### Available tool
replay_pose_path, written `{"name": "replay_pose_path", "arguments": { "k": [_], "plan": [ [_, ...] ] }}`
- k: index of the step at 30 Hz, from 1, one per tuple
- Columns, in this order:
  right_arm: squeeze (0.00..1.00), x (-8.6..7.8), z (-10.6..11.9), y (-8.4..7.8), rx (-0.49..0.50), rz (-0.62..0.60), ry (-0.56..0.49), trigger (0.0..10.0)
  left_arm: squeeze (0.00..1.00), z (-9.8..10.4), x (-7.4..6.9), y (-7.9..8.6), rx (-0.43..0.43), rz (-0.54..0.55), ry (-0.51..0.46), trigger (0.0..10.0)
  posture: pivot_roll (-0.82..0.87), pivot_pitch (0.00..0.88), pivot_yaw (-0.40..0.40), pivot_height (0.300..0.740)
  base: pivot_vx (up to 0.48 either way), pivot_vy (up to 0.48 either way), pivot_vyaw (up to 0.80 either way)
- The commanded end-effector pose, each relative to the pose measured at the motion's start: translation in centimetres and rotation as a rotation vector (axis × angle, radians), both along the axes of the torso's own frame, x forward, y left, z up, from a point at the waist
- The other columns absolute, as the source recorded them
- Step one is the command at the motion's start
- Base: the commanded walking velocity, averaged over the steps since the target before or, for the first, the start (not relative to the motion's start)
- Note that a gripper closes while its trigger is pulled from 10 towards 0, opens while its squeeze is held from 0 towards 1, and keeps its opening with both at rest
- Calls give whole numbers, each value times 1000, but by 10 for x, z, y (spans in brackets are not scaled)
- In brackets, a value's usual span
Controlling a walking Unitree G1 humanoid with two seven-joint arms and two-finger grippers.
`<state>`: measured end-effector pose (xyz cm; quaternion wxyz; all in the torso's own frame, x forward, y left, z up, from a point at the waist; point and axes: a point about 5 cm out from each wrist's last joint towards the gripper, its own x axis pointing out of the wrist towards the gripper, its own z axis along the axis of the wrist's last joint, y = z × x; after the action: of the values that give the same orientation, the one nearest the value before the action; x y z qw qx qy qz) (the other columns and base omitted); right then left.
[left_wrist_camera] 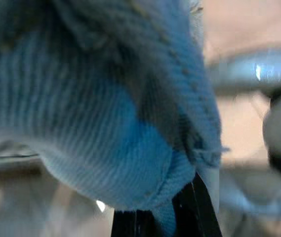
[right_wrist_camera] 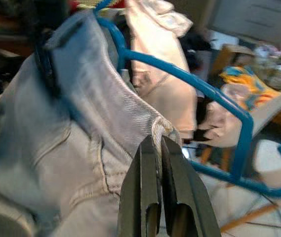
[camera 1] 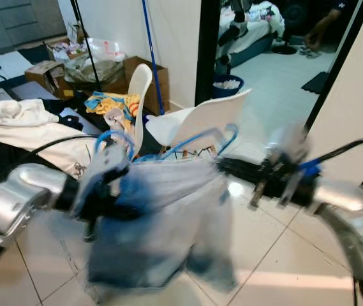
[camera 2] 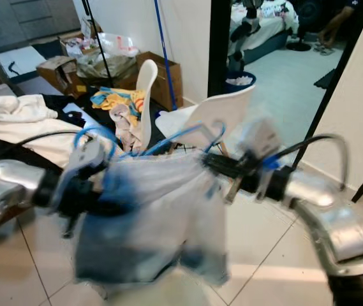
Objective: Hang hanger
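Two grippers share one load: pale, faded denim shorts [camera 1: 162, 223] stretched crosswise at chest height between them, with a blue hanger [right_wrist_camera: 189, 94] tangled along the upper edge. The right gripper [right_wrist_camera: 158, 148] has its fingers pressed together on a fold of the waistband, pinching the cloth at the shorts' right end; in its wrist view the hanger's wire runs just beyond that pinch, slanting away from the fingertips, apart from them. The left gripper [camera 1: 108, 191] sits at the opposite end, buried in blue-tinted fabric; whether its fingers are spread or closed on the cloth I cannot tell, since its wrist view is smothered by ribbed blue material. The hanger's long axis lies roughly along the line joining the two arms, its hook [camera 1: 114, 143] curling up near the left gripper, so that arm looks nearer the hook. Behind stand a white chair [camera 1: 200, 118], cardboard boxes [camera 1: 146, 80] and heaped laundry [camera 1: 22, 121]. No rail is visible, so the hanging place remains unknown.
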<state>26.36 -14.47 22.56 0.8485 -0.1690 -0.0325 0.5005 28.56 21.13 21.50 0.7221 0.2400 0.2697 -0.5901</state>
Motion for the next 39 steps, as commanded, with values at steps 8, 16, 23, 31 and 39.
{"name": "replay_pose_path", "arguments": {
  "k": [8, 16, 23, 31, 39],
  "plan": [
    [0, -5, -1, 20, 4, 14, -4, 10000, 0, 29, 17, 46, 357, -45, 19, 10000, 41, 57, 70, 740, 0, 0, 0],
    [1000, -12, -8, 28, 53, 59, 88, 10000, 0, 46, 31, 37, 379, -114, -100, 10000, 40, 55, 68, 740, 0, 0, 0],
    [1000, -29, -10, 23, 38, 153, 142, 10000, 0, 68, 44, 25, 488, -320, -329, 10000, 33, 60, 71, 740, 0, 0, 0],
    [1000, -27, -12, 5, 61, 112, 184, 10000, 0, 99, 65, -13, 462, -464, -722, 10000, 39, 66, 74, 740, 0, 0, 0],
    [541, -43, -40, -52, -326, 10, 369, 10000, 0, 106, 65, -41, 364, -656, -796, 10000, 29, 82, 96, 740, 0, 0, 0]
  ]
}}
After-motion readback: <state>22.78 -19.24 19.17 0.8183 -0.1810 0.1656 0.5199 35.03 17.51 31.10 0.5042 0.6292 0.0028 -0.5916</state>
